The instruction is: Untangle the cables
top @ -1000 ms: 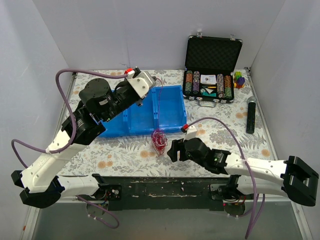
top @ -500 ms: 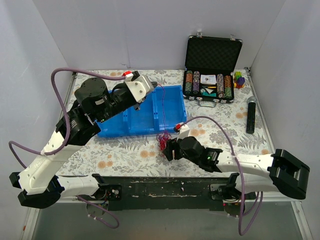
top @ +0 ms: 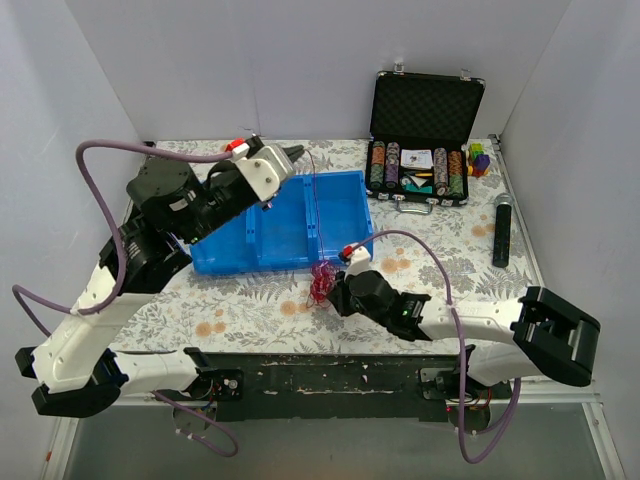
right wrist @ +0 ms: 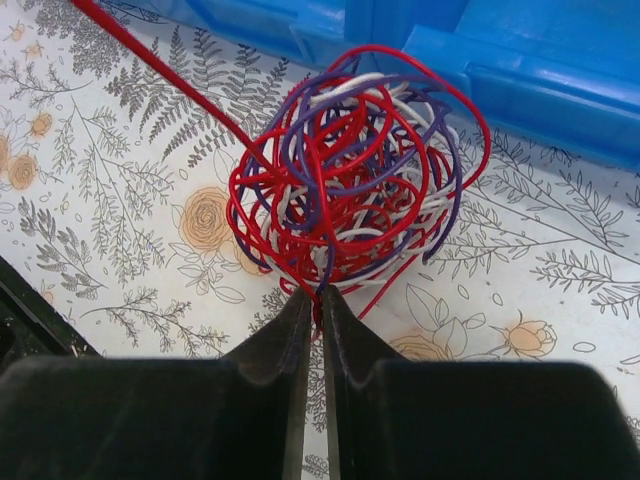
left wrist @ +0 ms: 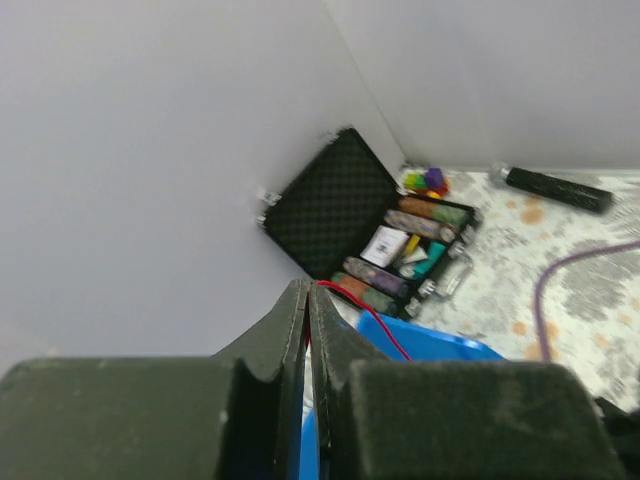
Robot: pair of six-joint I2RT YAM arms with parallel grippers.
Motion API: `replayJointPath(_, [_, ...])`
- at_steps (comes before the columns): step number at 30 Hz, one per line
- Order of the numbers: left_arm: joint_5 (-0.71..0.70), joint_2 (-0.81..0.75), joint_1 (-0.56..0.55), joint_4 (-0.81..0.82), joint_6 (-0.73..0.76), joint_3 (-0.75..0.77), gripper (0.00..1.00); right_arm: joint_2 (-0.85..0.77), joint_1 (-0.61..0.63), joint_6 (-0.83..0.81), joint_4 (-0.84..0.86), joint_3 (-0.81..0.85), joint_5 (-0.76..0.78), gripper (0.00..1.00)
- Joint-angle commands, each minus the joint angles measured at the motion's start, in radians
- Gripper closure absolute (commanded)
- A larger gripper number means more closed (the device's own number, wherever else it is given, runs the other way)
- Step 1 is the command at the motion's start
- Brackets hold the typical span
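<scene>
The tangle of cables [right wrist: 350, 180] is pinched at its near edge by the right gripper [right wrist: 320, 297], whose jaws are drawn together on a few red loops. Just beyond the tangle, the blue bin [right wrist: 520, 70] wall is met. Bare floral table [right wrist: 110, 210] lies open to either side of the jaws. One red strand [left wrist: 346, 291] is clamped in the closed left gripper [left wrist: 308, 290], raised over the bin.

left claw [left wrist: 308, 290] raised, right claw [right wrist: 320, 295] low (both pinched).
</scene>
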Motion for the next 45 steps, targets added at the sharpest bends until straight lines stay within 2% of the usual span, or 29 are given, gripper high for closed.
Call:
replayJointPath(1, [-0.161,-0.048,0.003,0.224,0.101,0.035,1.0,-0.056,0.001,0.039,0.007,-0.059,0.013,0.87])
replayJointPath(5, [-0.233,-0.067,0.003,0.429,0.218,0.026,1.0,-0.118,0.001,0.099,-0.052,-0.145,0.04,0.91])
replayJointPath(10, [-0.25,-0.074,0.003,0.506,0.279,0.078,1.0,-0.187,0.001,0.168,-0.107,-0.217,0.057,0.95])
replayJointPath(19, [-0.281,-0.062,0.003,0.779,0.541,0.106,1.0,-0.27,0.001,0.275,-0.277,-0.259,0.119,0.98])
replayJointPath(21, [-0.288,-0.045,0.003,0.749,0.534,0.153,1.0,-0.28,0.001,0.28,-0.294,-0.257,0.122,0.98])
replayJointPath(24, [-0.262,-0.056,0.003,0.614,0.462,0.172,1.0,-0.316,0.001,0.246,-0.302,-0.234,0.12,0.88])
replayJointPath(25, [-0.249,-0.068,0.003,0.583,0.448,0.151,1.0,-0.338,0.002,0.236,-0.305,-0.222,0.129,0.86])
replayJointPath(27, [-0.216,-0.1,0.003,0.531,0.407,0.097,0.98,-0.373,0.001,0.19,-0.297,-0.199,0.137,0.76])
replayJointPath(28, [-0.198,-0.106,0.003,0.473,0.384,0.08,0.96,-0.388,0.002,0.17,-0.293,-0.185,0.136,0.68])
replayJointPath(29, [-0.183,-0.114,0.003,0.429,0.362,0.069,0.96,-0.396,0.002,0.15,-0.29,-0.162,0.126,0.54])
replayJointPath(31, [-0.147,-0.129,0.003,0.355,0.327,0.034,0.96,-0.405,0.001,0.102,-0.274,-0.131,0.097,0.39])
replayJointPath(32, [-0.138,-0.145,0.003,0.348,0.308,0.005,0.96,-0.405,0.002,0.082,-0.259,-0.121,0.077,0.35])
replayJointPath(37, [-0.123,-0.18,0.003,0.325,0.279,-0.124,0.97,-0.402,0.002,0.007,-0.172,-0.078,-0.001,0.28])
replayJointPath(45, [-0.126,-0.165,0.001,0.304,0.265,-0.132,0.99,-0.26,0.044,-0.018,-0.041,0.002,-0.078,0.26])
